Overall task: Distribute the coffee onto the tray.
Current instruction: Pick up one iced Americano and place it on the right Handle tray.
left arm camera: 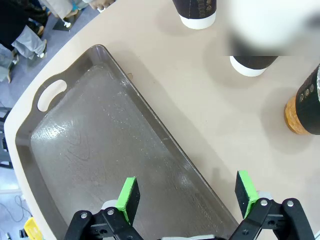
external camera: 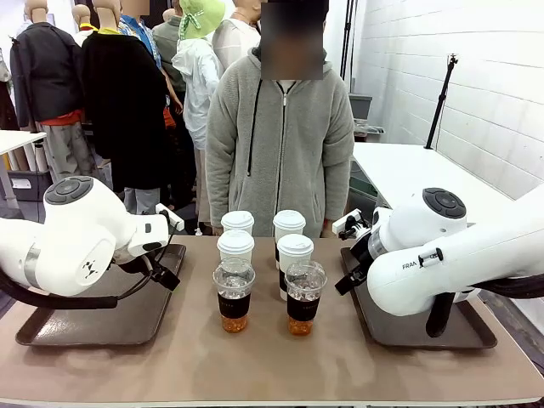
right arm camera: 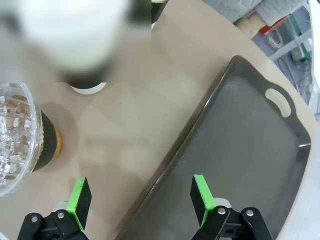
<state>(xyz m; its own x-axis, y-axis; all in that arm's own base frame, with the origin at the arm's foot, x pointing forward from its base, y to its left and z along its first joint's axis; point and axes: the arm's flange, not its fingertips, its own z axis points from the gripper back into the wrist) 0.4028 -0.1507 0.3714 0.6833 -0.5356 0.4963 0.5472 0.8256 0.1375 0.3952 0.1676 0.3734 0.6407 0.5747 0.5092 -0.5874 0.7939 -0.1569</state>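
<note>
Left gripper [left arm camera: 187, 193] and right gripper [right arm camera: 141, 195], jaws apart, flank the six cups [external camera: 293, 259] between them.

A clear amber cup [left arm camera: 304, 111] is cut off at the left wrist view's edge.

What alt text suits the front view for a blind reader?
Six coffee cups stand mid-table: four white lidded paper cups behind, two clear dome-lidded cups of amber liquid in front. Two white robot arms reach over the left tray and right tray beside them; a person in grey stands opposite.
</note>
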